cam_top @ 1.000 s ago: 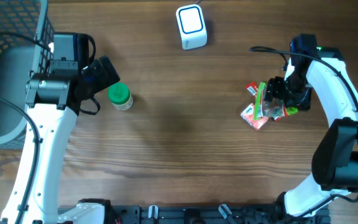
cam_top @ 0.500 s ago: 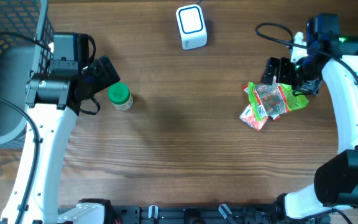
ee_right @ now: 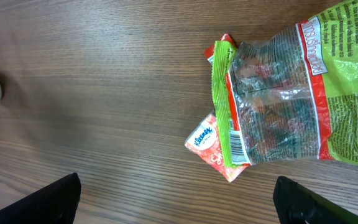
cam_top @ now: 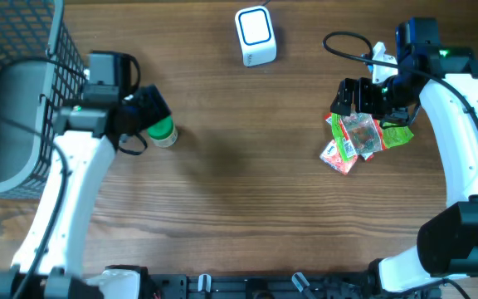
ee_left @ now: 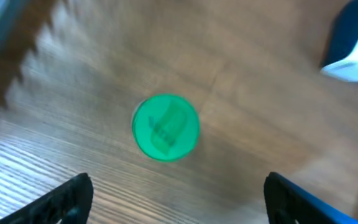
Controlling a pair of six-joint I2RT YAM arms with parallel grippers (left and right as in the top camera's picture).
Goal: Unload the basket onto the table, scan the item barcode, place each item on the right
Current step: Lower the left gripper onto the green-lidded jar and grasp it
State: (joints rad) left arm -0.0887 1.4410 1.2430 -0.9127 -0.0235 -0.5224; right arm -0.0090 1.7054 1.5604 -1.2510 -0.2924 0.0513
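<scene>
Where the left tool [ee_left: 182,202] stands: above the table [cam_top: 239,208], its two fingers spread wide with nothing between them.
Left tool, contents: none; released.
Green-lidded jar [ee_left: 165,127]: upright on the table, ahead of the left fingertips and outside their gap; the overhead view shows it just beside the tool, at the table's left side.
Wire basket [cam_top: 56,50]: at the far left edge, behind the left arm.
Right tool [ee_right: 179,199]: fingers wide apart, gripping nothing; released.
Snack bag [ee_right: 278,106]: green and red, clear window, lying flat on the table under and ahead of the right tool; printed label strip along its green edge.
Tissue pack [ee_right: 207,146]: small, orange, partly tucked under the bag's lower corner.
Scanner [cam_top: 256,36]: white box with a blue-ringed face, at the table's top centre, well apart from the jar and from the bag.
</scene>
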